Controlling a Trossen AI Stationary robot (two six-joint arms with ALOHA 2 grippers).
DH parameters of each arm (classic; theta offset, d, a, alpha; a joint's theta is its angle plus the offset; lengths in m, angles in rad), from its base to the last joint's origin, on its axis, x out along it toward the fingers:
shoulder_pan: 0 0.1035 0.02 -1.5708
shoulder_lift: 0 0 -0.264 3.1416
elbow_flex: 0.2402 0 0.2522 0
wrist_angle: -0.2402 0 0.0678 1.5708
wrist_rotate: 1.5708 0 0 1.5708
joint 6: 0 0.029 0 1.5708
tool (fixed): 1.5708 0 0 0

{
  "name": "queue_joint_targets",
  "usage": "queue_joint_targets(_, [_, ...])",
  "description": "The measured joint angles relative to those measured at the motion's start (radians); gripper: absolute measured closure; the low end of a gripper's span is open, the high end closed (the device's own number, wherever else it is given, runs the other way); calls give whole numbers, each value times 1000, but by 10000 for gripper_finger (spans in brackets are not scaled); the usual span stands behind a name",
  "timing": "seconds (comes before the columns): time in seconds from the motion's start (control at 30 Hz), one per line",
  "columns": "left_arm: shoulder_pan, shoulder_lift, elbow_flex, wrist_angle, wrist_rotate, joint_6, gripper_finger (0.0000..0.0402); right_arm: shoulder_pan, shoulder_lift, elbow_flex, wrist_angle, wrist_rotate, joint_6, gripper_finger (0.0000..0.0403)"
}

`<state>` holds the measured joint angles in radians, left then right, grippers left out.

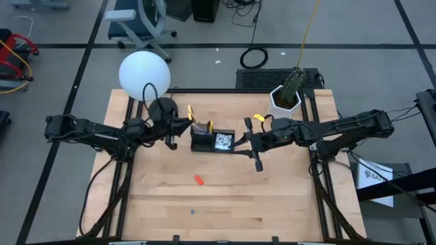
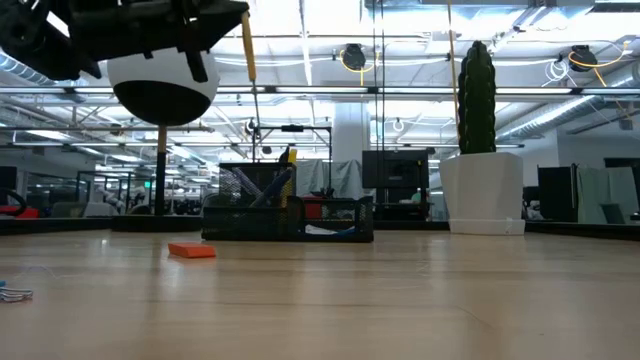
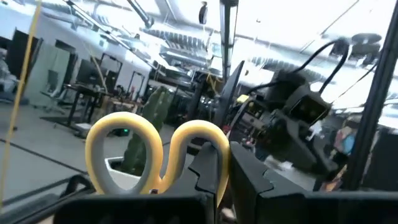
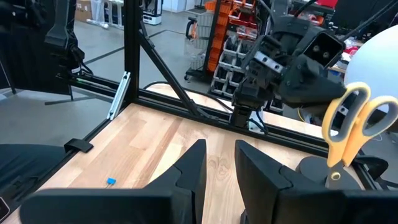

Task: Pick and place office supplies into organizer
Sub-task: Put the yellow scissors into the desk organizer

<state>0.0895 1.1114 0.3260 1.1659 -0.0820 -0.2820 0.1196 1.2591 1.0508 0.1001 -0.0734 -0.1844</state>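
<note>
Carrying yellow-handled scissors [image 3: 124, 118] toward the small black rectangular desk organizer [image 1: 211, 141]: placing step under way, judged from the pose. Left gripper [image 1: 178, 127] pressed together on the scissors by one handle loop, handle loops pointing up and outward, raised off the light wooden tabletop [image 1: 272, 197] just left of the organizer. Round black lamp base [image 1: 162, 107] and white globe lamp [image 1: 144, 75] close behind that wrist, so little spare room at the back-left edge.

Next, probably: shifting a little rightward over the taller cup section, tipping blades downward, lowering, then letting go. Cup already occupied by yellow-topped items, so a narrow opening to aim for.

Small red eraser-like piece [image 1: 199, 180] and tiny blue piece [image 1: 193, 211] lying nearer the front, well apart from both arms, not yet collected; wide bare wood around them.

Right gripper [image 1: 251, 145] just right of the organizer, fingers spread slightly, pinching nothing, high over the table. White plant pot with cactus [image 1: 285, 102] behind it at the back edge.
</note>
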Motion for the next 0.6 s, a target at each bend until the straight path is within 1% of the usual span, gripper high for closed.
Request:
queue_joint_targets(0.1, [16, 0, 5, 5, 33, -48, 383, 0, 0, 0, 0, 1, 0, 328])
queue_joint_targets(0.23, [10, 1, 5, -45, 79, -75, 383, 0, 0, 0, 0, 1, -2, 328])
queue_joint_targets(0.37, [-4, 1, 5, -90, 37, -38, 383, 0, 0, 0, 0, 1, -3, 328])
queue_joint_targets(0.53, [13, 1, 4, -114, 46, -42, 383, 0, 0, 0, 0, 1, -3, 328])
queue_joint_targets(0.6, [13, 1, 5, -158, 40, -33, 383, 0, 0, 0, 0, 1, -4, 328])
